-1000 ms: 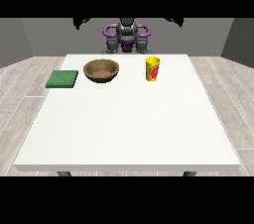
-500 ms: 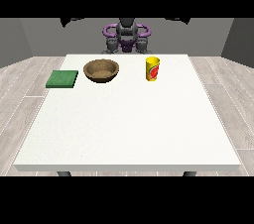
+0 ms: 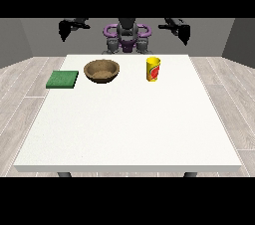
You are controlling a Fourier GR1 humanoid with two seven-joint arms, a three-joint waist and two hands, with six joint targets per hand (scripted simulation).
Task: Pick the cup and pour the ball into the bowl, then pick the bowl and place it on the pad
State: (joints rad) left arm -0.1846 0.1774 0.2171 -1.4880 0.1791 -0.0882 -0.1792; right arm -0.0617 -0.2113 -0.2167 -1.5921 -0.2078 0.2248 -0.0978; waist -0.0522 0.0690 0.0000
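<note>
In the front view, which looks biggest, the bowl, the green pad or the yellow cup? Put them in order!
1. Bowl, widest.
2. Green pad, nearly as wide but flat, so close to the bowl.
3. Yellow cup, smallest, though tallest.

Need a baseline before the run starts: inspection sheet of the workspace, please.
Surface: white table, three things near its far edge.
Job's things: green pad at the view's left; brown bowl beside it, apart; yellow cup upright at the bowl's right, apart. Ball not visible from this view.
Clutter: nothing seen.
Hands: hand at the view's left and hand at the view's right are both raised out to the robot's sides, above the table's far edge, holding nothing; finger pose unclear.
Cables: nothing seen.
Surroundings: wood-plank floor, grey walls.
</note>
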